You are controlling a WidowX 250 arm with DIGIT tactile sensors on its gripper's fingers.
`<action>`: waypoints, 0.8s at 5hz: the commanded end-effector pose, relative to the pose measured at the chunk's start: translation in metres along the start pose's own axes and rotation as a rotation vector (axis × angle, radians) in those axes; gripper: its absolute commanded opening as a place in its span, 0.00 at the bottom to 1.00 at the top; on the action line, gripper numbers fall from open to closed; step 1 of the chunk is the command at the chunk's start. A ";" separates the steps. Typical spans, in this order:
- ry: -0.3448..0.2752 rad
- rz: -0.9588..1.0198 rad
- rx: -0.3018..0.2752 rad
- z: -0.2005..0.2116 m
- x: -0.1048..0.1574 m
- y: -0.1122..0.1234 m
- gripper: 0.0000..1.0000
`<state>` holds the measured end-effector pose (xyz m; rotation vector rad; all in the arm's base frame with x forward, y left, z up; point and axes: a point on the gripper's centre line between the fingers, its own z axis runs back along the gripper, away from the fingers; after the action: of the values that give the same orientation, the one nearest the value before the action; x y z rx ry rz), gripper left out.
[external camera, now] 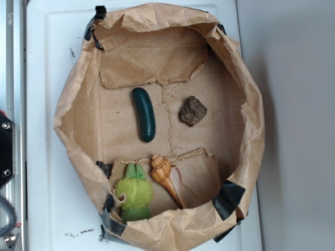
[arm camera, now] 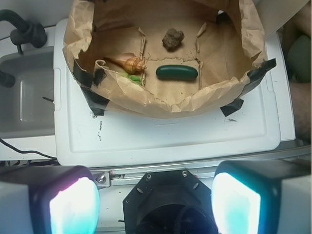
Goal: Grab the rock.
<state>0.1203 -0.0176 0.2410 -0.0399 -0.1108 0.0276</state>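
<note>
Tool (arm camera: 156,204): pads wide apart, empty, held back outside the paper bag (arm camera: 243,36), well short of its near wall. Rock (external camera: 192,111): dark brown, blocky, alone on the bag floor, beside the cucumber (external camera: 144,114) with a clear gap between; shell (external camera: 165,175) and green plush toy (external camera: 134,193) further off, past the cucumber's end. Step in hand: approach, not yet begun in earnest. Next move, as judged: travel over the bag wall, centring above rock, descent with pads straddling it, then closure. White table (external camera: 42,157) under bag.
</note>
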 end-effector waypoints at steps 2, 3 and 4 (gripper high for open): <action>-0.033 0.059 -0.064 -0.006 0.098 0.010 1.00; -0.033 0.059 -0.064 -0.006 0.098 0.010 1.00; -0.065 0.037 0.053 -0.058 0.125 0.025 1.00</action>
<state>0.2482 0.0088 0.1867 0.0067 -0.1259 0.0740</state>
